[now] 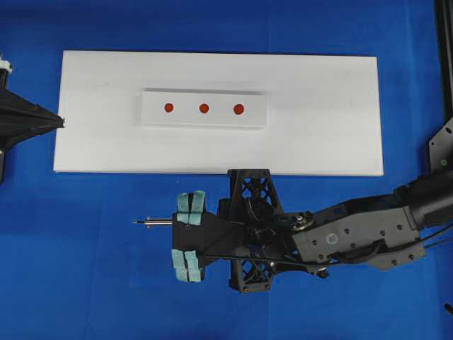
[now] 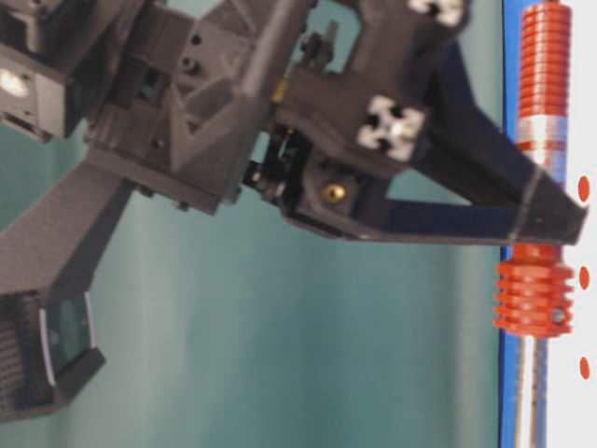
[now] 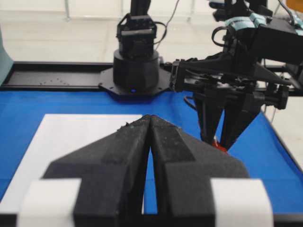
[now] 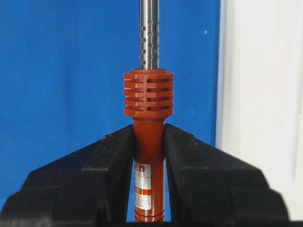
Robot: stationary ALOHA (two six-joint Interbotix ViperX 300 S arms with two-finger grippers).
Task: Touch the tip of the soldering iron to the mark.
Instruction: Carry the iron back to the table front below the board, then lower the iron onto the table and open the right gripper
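We see the right tool point(image 1: 190, 236) clamped on the soldering iron point(image 4: 148, 123); in the right wrist view both fingers point(image 4: 111, 161) press the orange-red handle just below the ribbed collar. In the overhead view the iron lies level over the blue bench point(image 1: 85, 269), its silver shaft poking out left of the tool and the tip pointing left. It sits just off the near edge of the white board point(image 1: 318, 106), not over it.

The white strip point(image 1: 204, 108) lies on the board and carries three red dots in a row. The mark point(image 1: 238, 109) is the rightmost of them in the overhead view, slightly bigger than the middle dot point(image 1: 204, 108) and the left dot point(image 1: 168, 108). The tip is well apart from the mark and touches none of the dots.

The left tool point(image 3: 150, 124) is pinched narrow and empty, with its fingers meeting at the tips in the left wrist view. In the overhead view it sits at the left edge, tips right at the left end of the board.

The table-level view is rotated and blurry, so we only confirm the tool's grip on the iron's handle there.
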